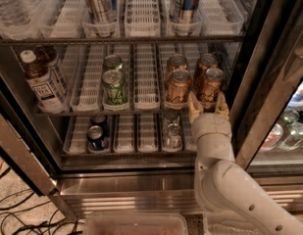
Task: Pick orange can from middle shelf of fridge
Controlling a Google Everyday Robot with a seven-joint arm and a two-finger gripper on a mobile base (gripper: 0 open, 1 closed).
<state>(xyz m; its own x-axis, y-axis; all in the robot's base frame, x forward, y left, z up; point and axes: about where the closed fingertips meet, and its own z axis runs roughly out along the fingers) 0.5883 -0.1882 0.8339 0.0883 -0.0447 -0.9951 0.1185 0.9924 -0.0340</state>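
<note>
a: status on the pick?

b: not lifted yet; the orange can (pixel 210 84) stands upright at the front of its lane on the middle shelf (pixel 146 111) of the fridge (pixel 141 182); the gripper (pixel 208 109) sits at the shelf's front lip, right at the can's base.

a: fingers?

b: the fingers (pixel 193 110) are spread, 1 on each side of the lower can; cannot tell whether they touch the metal; my judgement: the reach is about done; closing, lifting and drawing the can out are left.

a: log the middle shelf, left to right.

b: far-left lane, 2 capped bottles (pixel 40 80), 1 behind the other, brown liquid, white label; next lane bare; then 2 green cans (pixel 114 84) in file in 1 lane; then a bare lane tray (pixel 147 82); then 2 other orange cans (pixel 178 86), 1 behind the other; then the target lane, with 1 more orange can just behind the target; 4 orange in all, 2 lanes of 2.

a: other levels?

b: upper rack: a clear bottle (pixel 9 9) at far left, then 2 tall cans (pixel 99 4) in clear-lipped trays, tops out of view; lower rack: a blue can (pixel 95 136) towards the left, a silver can (pixel 173 133) under the orange lanes; on the floor in front, a pale plastic bin (pixel 136 223), contents not readable.

a: concern?

b: the neighbouring orange cans stand close beside and behind; a skewed close could nudge them.
</note>
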